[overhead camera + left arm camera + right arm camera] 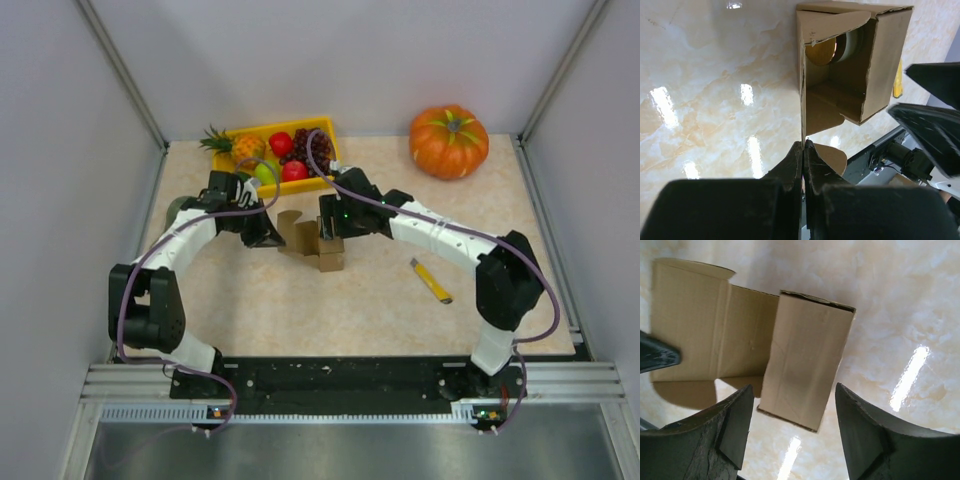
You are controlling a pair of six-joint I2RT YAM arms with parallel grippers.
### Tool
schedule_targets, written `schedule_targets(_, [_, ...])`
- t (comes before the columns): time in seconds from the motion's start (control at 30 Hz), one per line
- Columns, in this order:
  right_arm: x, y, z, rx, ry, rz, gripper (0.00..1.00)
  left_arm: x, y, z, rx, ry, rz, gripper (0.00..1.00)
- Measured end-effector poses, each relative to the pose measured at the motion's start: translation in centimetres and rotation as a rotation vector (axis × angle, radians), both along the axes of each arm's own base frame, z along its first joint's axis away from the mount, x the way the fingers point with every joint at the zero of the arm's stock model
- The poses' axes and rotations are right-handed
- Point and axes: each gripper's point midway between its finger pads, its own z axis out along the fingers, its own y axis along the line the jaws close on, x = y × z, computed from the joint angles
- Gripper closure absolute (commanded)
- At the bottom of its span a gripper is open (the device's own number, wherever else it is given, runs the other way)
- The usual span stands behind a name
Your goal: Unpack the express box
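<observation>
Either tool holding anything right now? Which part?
Left tool pinches the express box by the edge of its opened lid flap. Right tool is open astride the box, gripping nothing.

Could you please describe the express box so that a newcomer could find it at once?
On the marble-patterned table, look at the middle, just on the near side of the yellow fruit tray. The express box lies there, one flap pinched by the left pincer. It is the only brown cardboard thing, and its lid is open.

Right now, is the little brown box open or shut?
Open. The express box has its flap lid swung out, and the left wrist view looks inside at a round object.
</observation>
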Motion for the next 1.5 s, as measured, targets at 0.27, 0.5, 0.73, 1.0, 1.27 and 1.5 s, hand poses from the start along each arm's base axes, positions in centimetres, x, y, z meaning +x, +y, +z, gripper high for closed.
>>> schedule_targets(0.27, [-0.3, -0.6, -3.6, -0.065, 0.059, -0.025, 0.48, -0.4, -0.1, 2.1, -0.013, -0.027, -0.015, 1.0])
schedule_targets(0.5, [0.3, -1.5, -3.1, -0.077, 0.018, -0.081, 0.49, -0.3, -0.2, 4.9, -0.019, -0.076, -0.03, 1.0])
schedule_targets(0.73, [-0.3, -3.5, -4.9, -0.154, 0.033, -0.117, 0.49, -0.7, -0.4, 6.9, -0.042, -0.11, -0.043, 1.0])
schedule_targets(1.0, [-0.9, -5.0, -6.2, -0.206, 0.053, -0.159, 0.48, -0.9, -0.5, 7.2, -0.048, -0.109, -0.053, 1.0])
schedule_targets(1.27, [-1.0, -6.5, -5.9, -0.241, 0.036, -0.209, 0.48, -1.0, -0.4, 7.4, -0.036, -0.116, -0.062, 1.0])
schedule_targets(1.5, [-0.4, -5.4, -2.4, -0.174, -0.061, -0.126, 0.48, -1.0, -0.3, 7.4, -0.031, -0.121, -0.065, 1.0])
